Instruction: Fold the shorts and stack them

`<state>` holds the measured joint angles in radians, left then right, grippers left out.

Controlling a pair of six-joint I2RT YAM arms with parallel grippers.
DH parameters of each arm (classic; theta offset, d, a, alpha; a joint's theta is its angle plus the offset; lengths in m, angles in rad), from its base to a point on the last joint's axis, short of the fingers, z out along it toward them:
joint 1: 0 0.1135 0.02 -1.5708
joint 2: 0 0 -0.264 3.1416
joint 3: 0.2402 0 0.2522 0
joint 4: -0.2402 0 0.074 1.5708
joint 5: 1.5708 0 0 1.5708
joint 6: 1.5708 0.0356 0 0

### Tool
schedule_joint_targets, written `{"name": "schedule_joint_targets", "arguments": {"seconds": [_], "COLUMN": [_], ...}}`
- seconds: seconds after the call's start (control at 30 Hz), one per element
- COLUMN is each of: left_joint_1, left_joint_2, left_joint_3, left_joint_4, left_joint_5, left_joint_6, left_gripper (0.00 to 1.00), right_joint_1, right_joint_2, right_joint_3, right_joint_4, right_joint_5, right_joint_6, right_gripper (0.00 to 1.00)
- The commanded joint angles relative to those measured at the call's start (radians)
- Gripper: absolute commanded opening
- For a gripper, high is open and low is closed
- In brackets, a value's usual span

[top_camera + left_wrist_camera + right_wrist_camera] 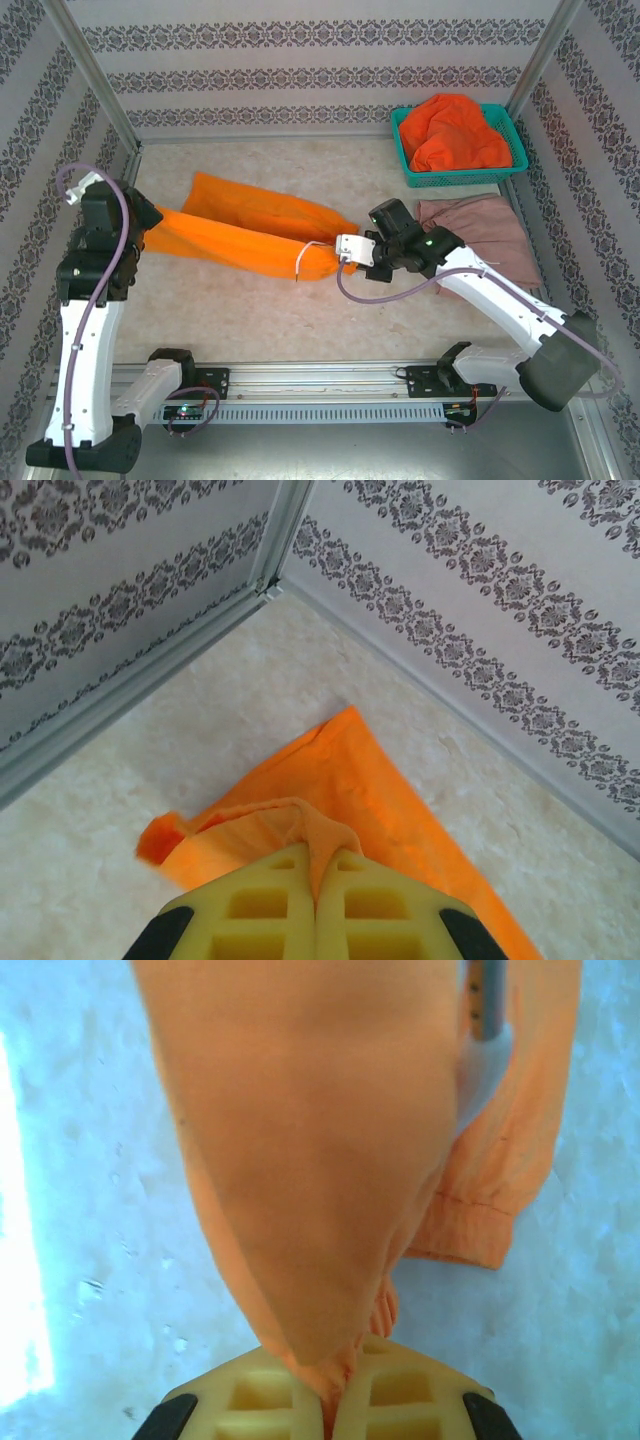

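Note:
The orange shorts (240,235) are held up off the table, stretched between my two grippers. My left gripper (150,225) is shut on their left end; in the left wrist view, a fold of orange cloth (360,780) is pinched between the yellow pads (270,900). My right gripper (335,255) is shut on the right end, and the orange cloth (320,1160) hangs away from its jaws (340,1375). The dusty pink shorts (480,235) lie flat at the right, partly under the right arm. The bright red-orange shorts (455,130) sit bunched in a basket.
The teal mesh basket (460,182) stands at the back right corner. Patterned walls (300,60) close the table at the back and both sides. A metal rail (320,378) runs along the near edge, between the arm bases.

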<state>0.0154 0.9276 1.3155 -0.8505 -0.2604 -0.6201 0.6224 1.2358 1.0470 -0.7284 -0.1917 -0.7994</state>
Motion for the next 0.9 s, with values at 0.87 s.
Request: {"name": "schedule_joint_targets", "arguments": {"seconds": [0.87], "left_joint_1": [0.093], "left_joint_2": [0.726], "left_joint_3": [0.174], "left_joint_4": [0.358], "left_joint_5": [0.1], "left_joint_6": [0.02], "left_gripper": [0.16], "right_joint_1": [-0.304], "right_joint_2": [0.767], "right_joint_3": [0.642], "right_joint_4": [-0.355], "right_joint_5": [-0.278], "right_joint_6": [0.269], "right_gripper": [0.19]}}
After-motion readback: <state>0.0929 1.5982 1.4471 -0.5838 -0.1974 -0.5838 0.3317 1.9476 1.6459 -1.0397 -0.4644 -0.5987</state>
